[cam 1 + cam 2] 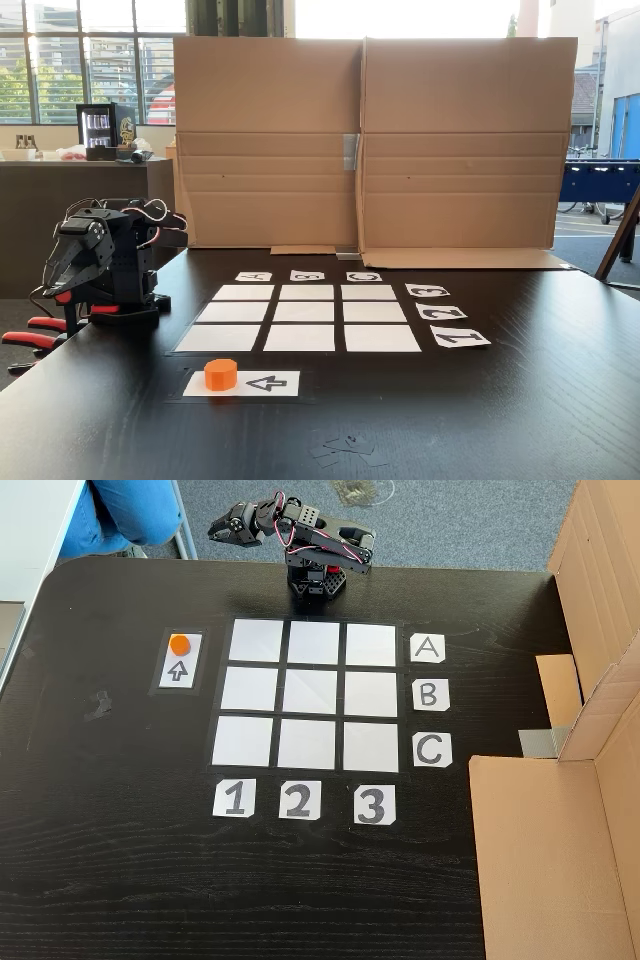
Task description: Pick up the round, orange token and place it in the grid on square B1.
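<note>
The small bright orange plastic token (221,374), a squat round puck, sits on the left end of a white paper card printed with a black arrow (262,383), near the front edge of the dark wooden bench (520,410). In a fixed view from above it lies at the top of that card (180,645), just left of the three-by-three grid of white paper cells (310,694).

The black robot arm (100,262) is folded at the bench's left edge, its hand (219,531) tucked low and well apart from the token; the fingers are together.

The step in hand looks like the reach. It would go best by coming down from above, fingers spread wider than the puck and centred on it, closing on its faceted sides without nudging the card. Square B1 (250,689), the middle-row cell in the column over the 1 card, lies just right of the arrow card, so the carry should be short.
</note>
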`<state>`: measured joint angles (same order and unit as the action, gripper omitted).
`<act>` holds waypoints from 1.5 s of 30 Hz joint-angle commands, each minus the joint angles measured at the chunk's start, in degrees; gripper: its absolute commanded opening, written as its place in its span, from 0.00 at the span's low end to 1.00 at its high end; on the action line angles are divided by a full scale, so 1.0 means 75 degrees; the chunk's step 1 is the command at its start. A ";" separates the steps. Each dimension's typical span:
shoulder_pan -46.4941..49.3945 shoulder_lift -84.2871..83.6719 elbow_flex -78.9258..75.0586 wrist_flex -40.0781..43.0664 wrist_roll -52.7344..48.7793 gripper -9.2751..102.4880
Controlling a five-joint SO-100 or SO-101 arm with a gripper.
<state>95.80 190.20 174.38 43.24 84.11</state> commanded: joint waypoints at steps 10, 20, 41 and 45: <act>-0.0012 0.0059 -0.0035 -0.0023 0.0070 0.08; -0.0012 0.0059 -0.0035 -0.0023 0.0070 0.08; -0.0094 0.0059 -0.0035 -0.0047 0.0035 0.08; -0.0234 -0.0164 -0.0176 -0.0035 0.0035 0.08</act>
<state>94.75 190.11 174.38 43.24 84.11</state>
